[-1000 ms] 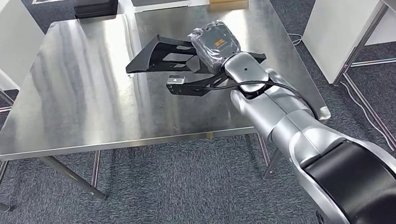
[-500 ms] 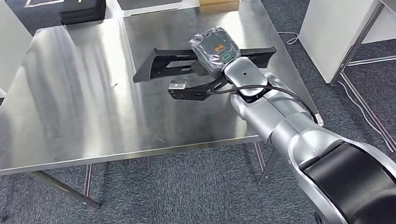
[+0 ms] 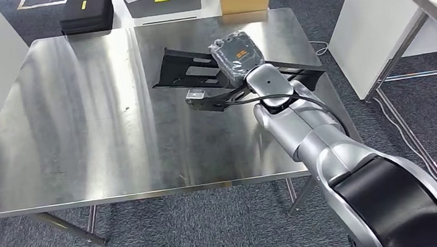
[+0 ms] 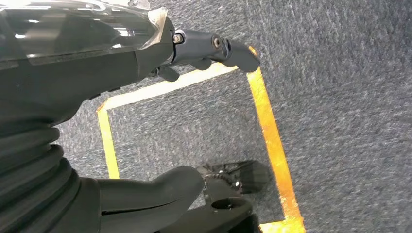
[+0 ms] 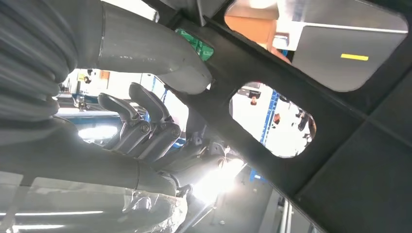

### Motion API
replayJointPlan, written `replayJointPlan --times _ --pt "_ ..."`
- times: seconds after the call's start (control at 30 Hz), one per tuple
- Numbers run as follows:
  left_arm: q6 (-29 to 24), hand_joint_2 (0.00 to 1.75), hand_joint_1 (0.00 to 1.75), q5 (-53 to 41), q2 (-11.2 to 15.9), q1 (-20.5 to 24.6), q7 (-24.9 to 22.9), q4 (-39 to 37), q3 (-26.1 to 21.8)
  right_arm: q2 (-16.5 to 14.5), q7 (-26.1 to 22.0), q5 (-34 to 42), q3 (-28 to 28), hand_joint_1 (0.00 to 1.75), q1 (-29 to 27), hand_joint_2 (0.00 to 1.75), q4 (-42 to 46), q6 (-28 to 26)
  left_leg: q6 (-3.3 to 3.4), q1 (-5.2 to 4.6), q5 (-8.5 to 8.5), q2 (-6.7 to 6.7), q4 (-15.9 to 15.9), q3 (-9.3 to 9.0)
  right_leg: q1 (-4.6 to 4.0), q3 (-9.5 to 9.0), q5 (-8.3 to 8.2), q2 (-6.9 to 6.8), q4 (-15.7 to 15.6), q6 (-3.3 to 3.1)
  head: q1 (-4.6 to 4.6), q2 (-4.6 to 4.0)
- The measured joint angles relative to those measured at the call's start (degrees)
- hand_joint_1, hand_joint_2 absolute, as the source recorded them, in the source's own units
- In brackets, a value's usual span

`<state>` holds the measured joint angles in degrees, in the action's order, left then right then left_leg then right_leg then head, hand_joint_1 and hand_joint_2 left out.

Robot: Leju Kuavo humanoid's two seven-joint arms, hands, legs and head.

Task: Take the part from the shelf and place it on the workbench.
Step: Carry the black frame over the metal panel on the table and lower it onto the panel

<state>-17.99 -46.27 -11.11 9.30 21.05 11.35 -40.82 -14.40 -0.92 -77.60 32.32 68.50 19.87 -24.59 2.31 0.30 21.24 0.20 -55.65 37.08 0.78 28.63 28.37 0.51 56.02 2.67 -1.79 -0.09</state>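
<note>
Down by the floor on the left, left hand (image 4: pixel 145 63) hanging over grey carpet and yellow tape (image 4: pixel 272 141), fingers loosely apart, holding nothing. Over the steel workbench (image 3: pixel 78 114), black part (image 3: pixel 197 70) carried above the far right area, seemingly not yet set down; hard to tell whether any edge touches the surface. Fetching from the shelf judged done, lowering and letting go left. Further right, right hand (image 3: pixel 236 53) stretched forward on its silver arm, thumb and fingers wrapped around a bar of the part
</note>
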Motion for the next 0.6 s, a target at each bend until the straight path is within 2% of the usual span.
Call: replayJointPlan --times 0.03,0.07,0.13,0.17,0.2,0.23,0.27,0.3,0.33,0.37,0.4,0.43,0.47,0.53,0.6 --pt "0.01 1.75 0.00 -0.01 -0.01 0.05 -0.01 0.01 0.00 0.07 0.04 -0.03 -0.06 1.75 0.10 1.75 0.01 0.00 0.45 -0.07 0.10 -0.08 0.08 -0.56 -0.02 0.88 0.29 -0.04 1.75 0.18 0.09 0.00" --pt "0.01 1.75 0.00 -0.03 -0.01 0.14 -0.02 0.02 0.01 0.17 0.08 -0.04 -0.13 1.75 0.14 1.75 0.02 0.01 0.81 -0.11 0.25 -0.20 0.19 -1.05 0.02 2.73 0.70 -0.08 4.93 0.17 0.10 0.00" --pt "0.03 1.75 0.00 -0.09 -0.01 0.33 -0.04 0.02 0.01 0.44 0.15 -0.08 -0.21 1.75 -0.09 1.75 0.00 0.02 1.35 -0.33 0.94 -0.41 0.17 -1.65 -0.01 8.13 2.51 -0.10 13.24 -0.34 0.18 0.00" --pt "0.03 1.75 0.00 -0.14 -0.01 0.35 -0.05 0.01 0.02 0.61 0.15 -0.10 -0.21 1.75 -0.41 1.75 -0.03 0.02 1.51 -0.45 1.38 -0.59 0.17 -2.07 -0.08 10.67 3.84 -0.11 16.27 -0.67 0.18 0.00" --pt "0.04 1.75 0.00 -0.17 -0.03 0.29 -0.05 0.01 0.02 0.80 0.15 -0.13 -0.21 1.75 -0.74 1.75 -0.08 0.03 1.64 -0.60 1.90 -0.84 0.17 -2.64 -0.17 12.34 4.84 -0.10 17.44 -0.86 0.22 0.00" --pt "0.04 1.75 0.00 -0.19 -0.05 0.21 -0.06 0.00 0.02 0.98 0.16 -0.14 -0.22 1.75 -0.98 1.75 -0.13 0.03 1.73 -0.82 2.44 -1.11 0.17 -3.34 -0.30 12.98 4.94 -0.10 16.53 -0.92 0.26 0.00" --pt "0.04 1.75 0.00 -0.21 -0.09 0.14 -0.07 -0.01 0.02 1.12 0.15 -0.14 -0.22 1.75 -1.11 1.75 -0.18 0.04 1.78 -1.08 3.01 -1.36 0.17 -4.13 -0.46 12.64 3.78 -0.11 13.64 -0.82 0.26 0.00" --pt "0.04 1.75 0.00 -0.25 -0.12 0.09 -0.10 -0.01 0.02 1.21 0.08 -0.11 -0.23 1.75 -1.15 1.75 -0.21 0.05 1.81 -1.32 3.61 -1.54 0.17 -4.94 -0.67 11.62 1.41 -0.11 9.43 -0.61 0.29 0.00" --pt "0.05 1.75 0.00 -0.33 -0.20 0.08 -0.15 -0.02 0.02 1.26 -0.06 -0.08 -0.24 1.75 -1.17 1.75 -0.24 0.08 1.80 -1.55 4.20 -1.64 0.12 -5.68 -0.92 10.53 -1.65 -0.06 5.22 -0.50 0.28 0.00" --pt "0.07 1.75 0.00 -0.43 -0.26 0.10 -0.22 -0.04 0.02 1.28 -0.26 -0.01 -0.26 1.75 -1.17 1.75 -0.26 0.18 1.70 -1.71 4.78 -1.76 0.08 -6.23 -1.12 9.65 -4.16 -0.02 1.97 -0.66 0.23 0.00" --pt "0.08 1.75 0.00 -0.54 -0.33 0.17 -0.31 -0.05 0.03 1.21 -0.57 0.07 -0.28 1.75 -1.17 1.75 -0.28 0.33 1.50 -1.79 5.30 -1.85 0.06 -6.54 -1.33 8.87 -6.12 0.06 0.04 -0.97 0.24 0.00" --pt "0.09 1.75 0.00 -0.62 -0.40 0.23 -0.37 -0.07 0.04 1.14 -0.88 0.16 -0.33 1.75 -1.18 1.75 -0.31 0.48 1.27 -1.82 5.56 -1.92 -0.27 -6.71 -1.39 8.47 -7.09 0.14 -0.67 -1.57 0.24 0.00" --pt "0.09 1.75 0.00 -0.66 -0.44 0.28 -0.41 -0.07 0.05 1.02 -1.15 0.26 -0.38 1.75 -1.20 1.75 -0.31 0.59 1.00 -1.80 5.71 -1.98 -0.56 -6.82 -1.31 7.98 -7.17 0.17 -0.84 -2.18 0.26 0.00" --pt "0.08 1.75 0.00 -0.73 -0.48 0.35 -0.44 -0.06 0.05 0.62 -1.56 0.39 -0.51 1.75 -1.23 1.75 -0.30 0.64 0.43 -1.66 5.85 -1.71 -2.66 -6.04 -0.73 6.81 -7.23 0.19 -1.26 -2.99 0.31 0.00" --pt "0.07 1.75 0.00 -0.78 -0.46 0.47 -0.44 -0.05 0.04 0.07 -1.80 0.44 -0.62 1.75 -1.21 1.75 -0.29 0.63 -0.44 -1.21 7.01 -1.26 -7.90 -2.93 -0.27 5.80 -6.81 0.17 -1.53 -3.56 0.22 0.00"
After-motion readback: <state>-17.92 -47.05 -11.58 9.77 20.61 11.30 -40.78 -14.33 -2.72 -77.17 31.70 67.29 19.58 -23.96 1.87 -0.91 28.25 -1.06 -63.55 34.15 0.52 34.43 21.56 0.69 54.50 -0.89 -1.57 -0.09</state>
